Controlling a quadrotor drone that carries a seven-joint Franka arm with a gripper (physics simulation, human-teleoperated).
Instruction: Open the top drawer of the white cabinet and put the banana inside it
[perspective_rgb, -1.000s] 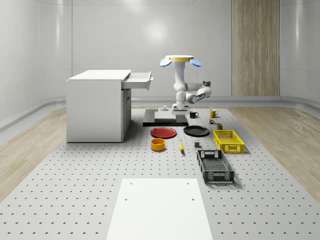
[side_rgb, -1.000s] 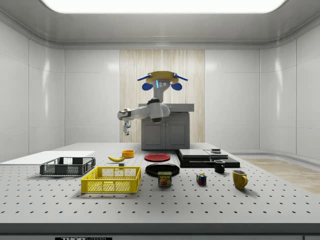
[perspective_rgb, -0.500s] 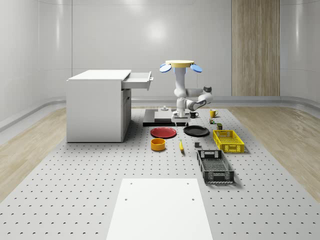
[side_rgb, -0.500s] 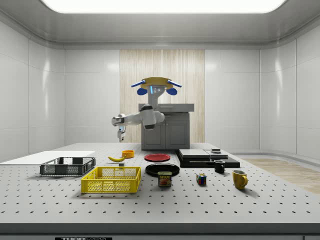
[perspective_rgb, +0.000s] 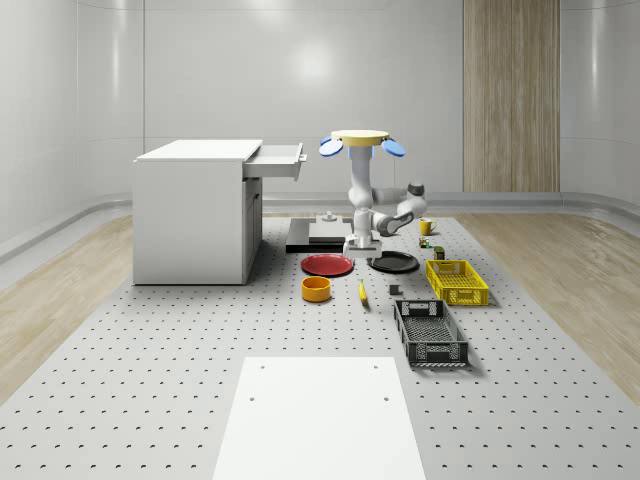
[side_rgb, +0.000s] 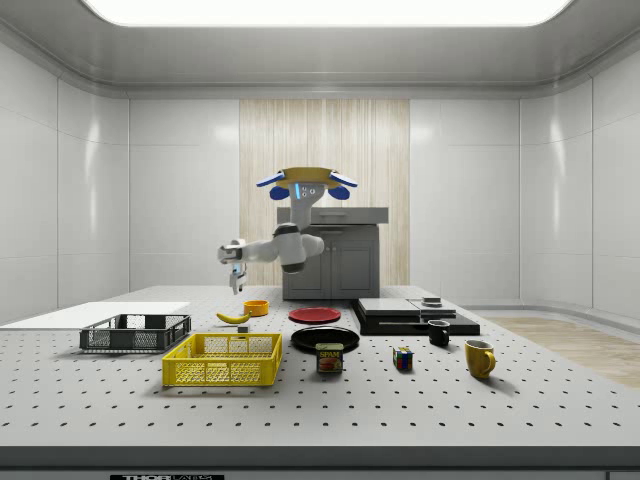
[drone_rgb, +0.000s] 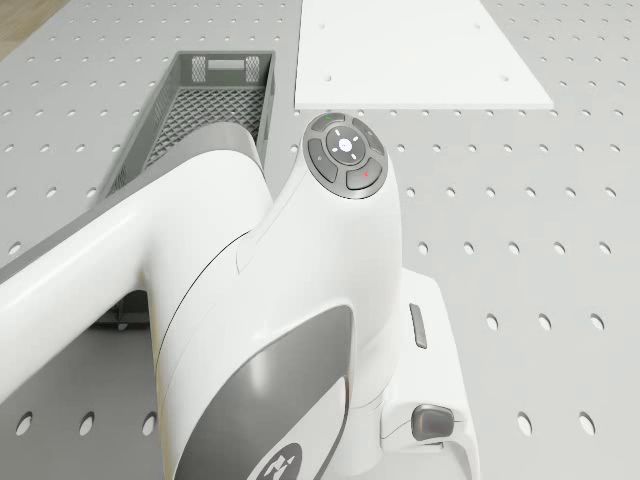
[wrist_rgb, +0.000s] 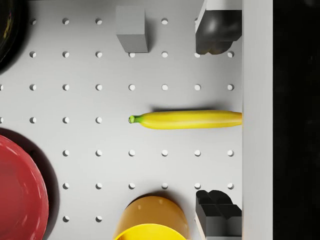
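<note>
The white cabinet (perspective_rgb: 190, 212) stands on the whole-scene view's left with its top drawer (perspective_rgb: 276, 160) pulled out. The banana (perspective_rgb: 362, 291) lies flat on the perforated table between an orange bowl (perspective_rgb: 316, 289) and a small grey block (wrist_rgb: 132, 29). The drone (perspective_rgb: 362, 140) hovers over the table beside the red plate (perspective_rgb: 328, 265). Its arm reaches down, and the gripper (side_rgb: 236, 286) hangs above the banana (side_rgb: 233, 317). In the wrist view the gripper (wrist_rgb: 217, 122) is open, with the banana (wrist_rgb: 187, 119) lying straight below between the dark fingertips (wrist_rgb: 215, 30).
A black plate (perspective_rgb: 392, 262), a yellow crate (perspective_rgb: 456, 281) and a black crate (perspective_rgb: 430, 331) sit on the whole-scene view's right. A dark slab (perspective_rgb: 325, 235) lies behind the drone, and a white sheet (perspective_rgb: 320, 420) at the table's front. Mugs and a can stand near the yellow crate.
The drone has come lower and moved toward the banana. The arm has swung down, so the gripper now hangs closer above the banana. The drawer stays open.
</note>
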